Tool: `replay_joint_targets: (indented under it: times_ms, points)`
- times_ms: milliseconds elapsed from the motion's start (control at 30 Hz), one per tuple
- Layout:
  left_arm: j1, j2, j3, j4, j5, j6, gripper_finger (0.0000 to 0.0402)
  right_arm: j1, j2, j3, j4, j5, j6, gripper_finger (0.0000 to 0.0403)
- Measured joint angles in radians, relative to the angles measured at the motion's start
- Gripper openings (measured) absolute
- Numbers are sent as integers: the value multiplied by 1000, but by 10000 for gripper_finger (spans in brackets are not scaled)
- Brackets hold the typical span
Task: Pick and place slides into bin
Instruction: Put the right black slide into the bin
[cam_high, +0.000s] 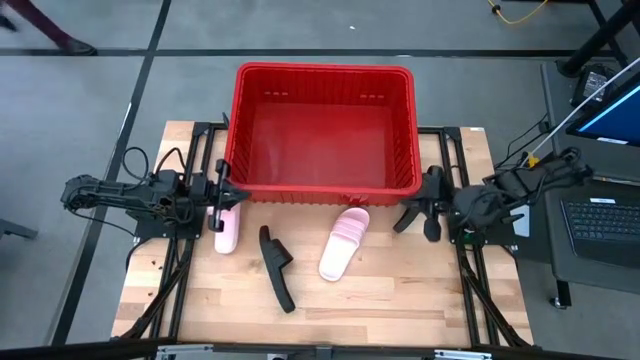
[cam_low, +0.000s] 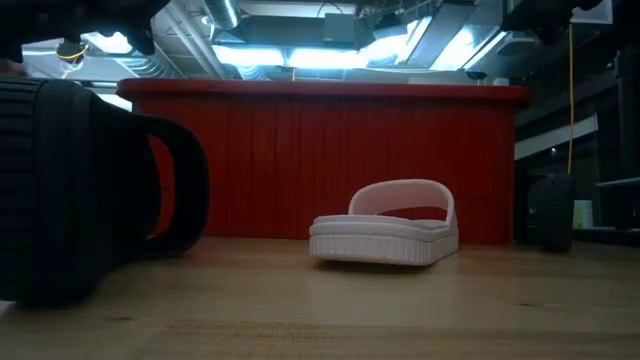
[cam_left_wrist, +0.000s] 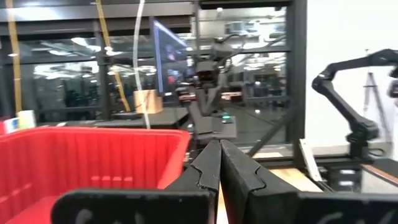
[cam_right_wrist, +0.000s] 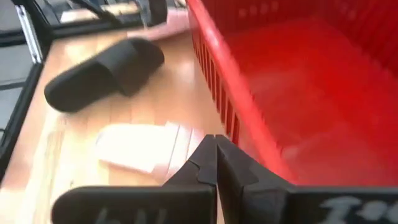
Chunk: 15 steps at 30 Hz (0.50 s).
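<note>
The red bin (cam_high: 325, 130) stands at the table's far middle, with nothing showing on its floor. On the wood in front of it lie a pale pink slide (cam_high: 345, 243), a black slide (cam_high: 277, 265) and a second pink slide (cam_high: 227, 228). My left gripper (cam_high: 232, 192) is shut and hovers by the bin's near left corner, above that second pink slide. My right gripper (cam_high: 408, 216) is shut too and hangs by the bin's near right corner. Its wrist view looks down past the bin wall (cam_right_wrist: 217, 81) at the pink slide (cam_right_wrist: 146, 146) and the black slide (cam_right_wrist: 102, 74).
The low view has the black slide (cam_low: 90, 190) close to the camera and the pink slide (cam_low: 385, 230) in front of the bin wall (cam_low: 320, 160). Bare wood runs along the table's near edge (cam_high: 400, 310). A laptop (cam_high: 600, 220) sits beyond the right edge.
</note>
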<state>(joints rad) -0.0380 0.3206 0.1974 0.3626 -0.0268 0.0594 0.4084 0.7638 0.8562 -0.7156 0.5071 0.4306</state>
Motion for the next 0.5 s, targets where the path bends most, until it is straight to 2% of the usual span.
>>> replay_joint_targets:
  times_ms: [300, 500]
  points:
    - [0, 0, 0, 17, 19, 67, 3, 99, 34, 5, -151, -1, 312, 1]
    - [0, 0, 0, 13, 19, 41, 1, 126, 95, 5, -240, 0, 407, 1]
